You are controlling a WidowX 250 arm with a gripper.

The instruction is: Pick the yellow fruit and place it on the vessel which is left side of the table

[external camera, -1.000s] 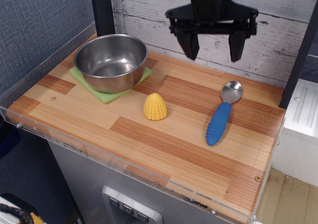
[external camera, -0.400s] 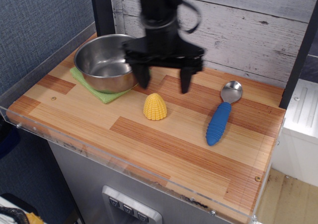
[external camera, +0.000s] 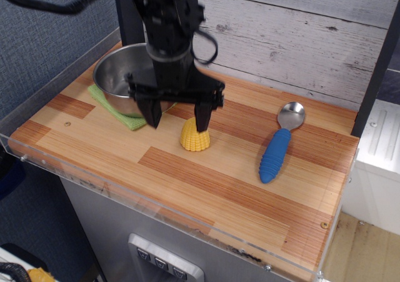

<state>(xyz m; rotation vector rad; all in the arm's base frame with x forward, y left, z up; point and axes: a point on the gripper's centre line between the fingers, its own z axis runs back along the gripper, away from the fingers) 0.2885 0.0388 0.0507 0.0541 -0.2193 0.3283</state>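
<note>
The yellow fruit [external camera: 194, 139], a small bumpy corn-cob cone, stands on the wooden table [external camera: 212, 182] near its middle. My gripper [external camera: 178, 119] hangs open just left of and slightly above it; the right finger's tip overlaps the corn's top in this view, the left finger is over the table near the green cloth. Nothing is between the fingers. The vessel, a shiny steel bowl [external camera: 117, 75], sits at the table's back left, partly hidden behind my gripper.
A green cloth square [external camera: 112, 105] lies under the bowl. A blue-handled spoon [external camera: 277, 152] lies to the right of the corn. A clear acrylic edge [external camera: 150, 210] runs along the table's front. A white plank wall [external camera: 300, 32] stands behind.
The gripper has swung from high at the back right down and leftward, now low beside the corn. Corn, bowl and spoon have not moved.
</note>
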